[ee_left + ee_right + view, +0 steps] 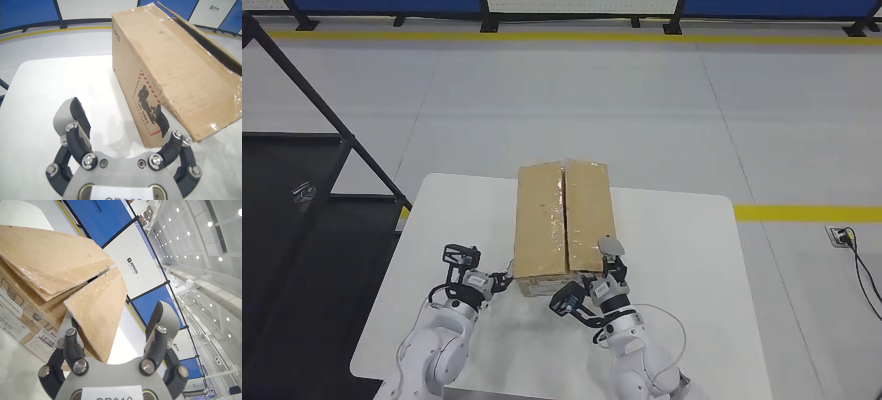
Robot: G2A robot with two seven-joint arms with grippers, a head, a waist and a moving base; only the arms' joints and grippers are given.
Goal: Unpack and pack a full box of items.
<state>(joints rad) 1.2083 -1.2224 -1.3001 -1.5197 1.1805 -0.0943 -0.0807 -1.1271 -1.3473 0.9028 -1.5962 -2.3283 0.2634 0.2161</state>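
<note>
A long cardboard box (564, 215) lies in the middle of the white table (682, 290), its two top flaps nearly closed along a centre seam. My left gripper (121, 119) is open at the box's near left lower corner, just above the tabletop; one fingertip (162, 121) is against the box's side (170, 72), the other over bare table. My right gripper (117, 321) is open at the near right top corner. The slightly lifted right flap (98, 309) passes between its fingers. The left flap (49, 256) lies lower, with clear tape along its edge.
A black metal rack (302, 230) stands off the table's left side. Labels cover the box's near end (17, 313). A floor socket with a cable (840, 236) sits far right. Bare tabletop lies on both sides of the box.
</note>
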